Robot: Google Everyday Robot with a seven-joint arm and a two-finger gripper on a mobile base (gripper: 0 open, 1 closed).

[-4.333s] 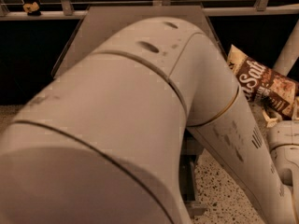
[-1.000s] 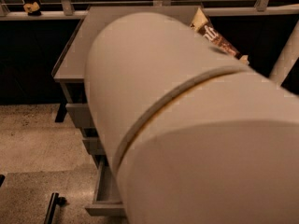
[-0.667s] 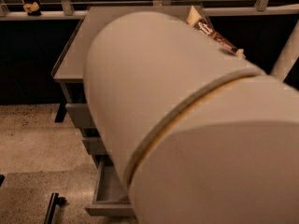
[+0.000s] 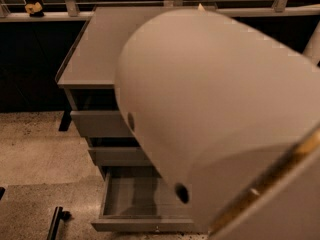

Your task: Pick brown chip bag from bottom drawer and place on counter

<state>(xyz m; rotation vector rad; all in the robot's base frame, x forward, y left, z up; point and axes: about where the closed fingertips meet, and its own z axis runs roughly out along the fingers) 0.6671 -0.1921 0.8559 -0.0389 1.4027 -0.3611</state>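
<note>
My own pale arm [image 4: 215, 114] fills the middle and right of the camera view and hides the gripper behind it. Only a small cream tip of the brown chip bag [image 4: 200, 6] pokes above the arm's upper edge, over the far part of the counter [image 4: 95, 49]; the rest of the bag is hidden. The counter's left half shows as bare grey. At the bottom, the bottom drawer [image 4: 132, 196] is pulled out, and the part of its tray that shows holds nothing.
Two upper drawers [image 4: 100, 124] sit slightly pulled out above the bottom one. A yellow object [image 4: 34, 7] lies on the ledge at the top left. A black bar [image 4: 55, 223] lies on the speckled floor at the lower left. Railing posts run behind the counter.
The arm has swung to the right, baring more of the counter's left side. The chip bag, plainly visible beyond the arm before, has moved left and is now almost entirely covered.
</note>
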